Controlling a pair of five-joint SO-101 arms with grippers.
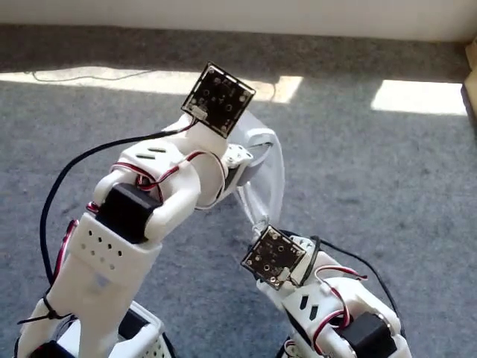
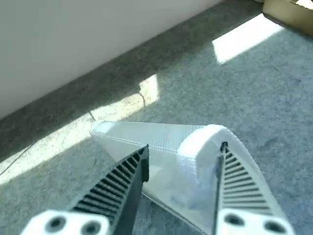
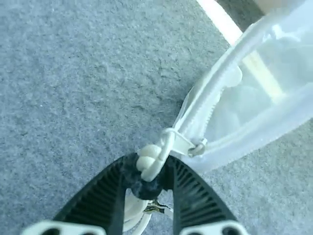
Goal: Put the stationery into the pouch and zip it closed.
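**Zip stage: pouch held by the right arm**

Step in hand, by my reading: the closing. Pale shapes show inside the pouch (image 3: 254, 103), too blurred to name.

Right tool (image 3: 149, 164): narrow, pinched on the knotted pull cord (image 3: 152, 155), with the slider (image 3: 198, 147) just beyond its tips at the pouch's corner. How much of the zip is closed I cannot tell.

Left tool (image 2: 184, 148): the pouch's other end lies between its jaws, which stand part open. I don't take that as a grip.

In the high view the pouch (image 1: 264, 168) hangs between the two arms, above the grey carpet (image 1: 387, 171).

Next move calls for a straight pull along the zip line once the left end is held firm.
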